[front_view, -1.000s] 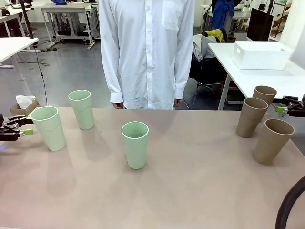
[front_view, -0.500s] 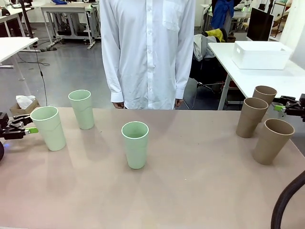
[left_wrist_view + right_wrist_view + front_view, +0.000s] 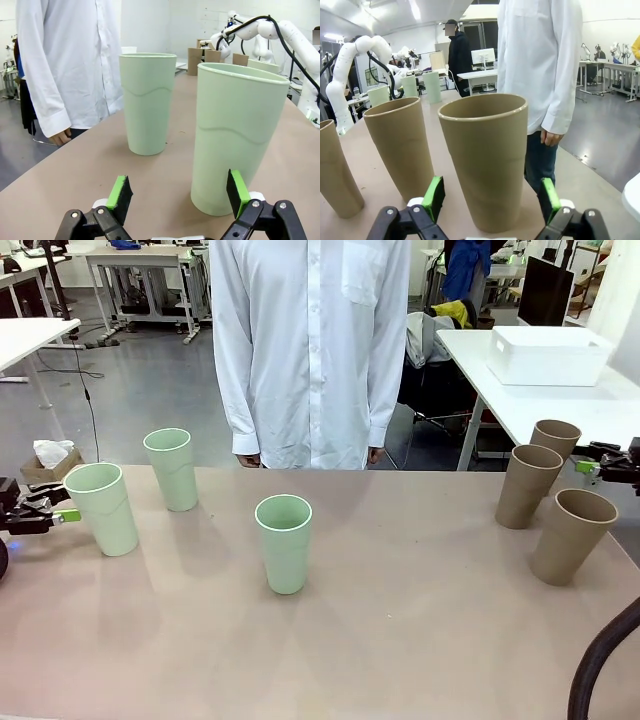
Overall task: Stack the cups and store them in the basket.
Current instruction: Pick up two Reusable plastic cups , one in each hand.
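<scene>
Table [image 3: 400, 640], cups unstacked.
- Three green cups standing: left green cup [image 3: 102, 508], far green cup [image 3: 172, 468], middle green cup [image 3: 284, 542].
- Three brown cups standing at the right: far brown cup [image 3: 555, 445], middle brown cup [image 3: 527, 485], near brown cup [image 3: 571, 535].
- Basket [image 3: 548, 355]: on a separate table, far right.
- Left tool [image 3: 58, 503]: open, just beside the left green cup.
- Right tool [image 3: 592, 462]: open, facing the far brown cup.

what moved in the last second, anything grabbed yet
The left end effector crept a little toward the green cup beside it, and the right end effector edged slightly toward the farthest brown cup. Both are open with nothing grasped. No cup moved; the basket and the person stayed put.
</scene>
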Motion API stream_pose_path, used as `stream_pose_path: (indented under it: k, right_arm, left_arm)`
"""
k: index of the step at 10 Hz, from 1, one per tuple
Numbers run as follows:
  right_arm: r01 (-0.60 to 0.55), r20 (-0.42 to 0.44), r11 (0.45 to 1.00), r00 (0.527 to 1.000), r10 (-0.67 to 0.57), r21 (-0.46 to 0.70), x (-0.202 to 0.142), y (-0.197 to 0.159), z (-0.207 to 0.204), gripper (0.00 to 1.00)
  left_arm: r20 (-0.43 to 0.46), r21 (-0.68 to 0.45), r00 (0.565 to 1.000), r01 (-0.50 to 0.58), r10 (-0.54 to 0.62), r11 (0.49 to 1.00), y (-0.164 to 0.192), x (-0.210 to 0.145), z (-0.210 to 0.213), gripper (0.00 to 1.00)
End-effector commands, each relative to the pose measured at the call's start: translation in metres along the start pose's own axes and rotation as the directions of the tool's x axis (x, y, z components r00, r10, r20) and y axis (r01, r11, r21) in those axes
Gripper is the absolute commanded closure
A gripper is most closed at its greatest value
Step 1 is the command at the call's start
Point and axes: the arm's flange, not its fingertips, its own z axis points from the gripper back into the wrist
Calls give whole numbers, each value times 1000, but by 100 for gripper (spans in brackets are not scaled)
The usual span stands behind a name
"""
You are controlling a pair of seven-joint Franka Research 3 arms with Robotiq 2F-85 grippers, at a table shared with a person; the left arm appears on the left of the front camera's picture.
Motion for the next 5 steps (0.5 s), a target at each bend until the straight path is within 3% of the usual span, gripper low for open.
stream_pose_path:
  k: [1, 5]
  right_arm:
    - [7, 14, 1000, 1000, -7, 27, 8, -5, -5, 0]
    - [33, -8, 997, 999, -33, 64, 3, -6, -15, 0]
  left_arm:
    - [-6, -69, 1000, 21, -21, 997, -3, 0, -5, 0]
    - [21, -69, 1000, 17, -16, 998, -3, -4, -8, 0]
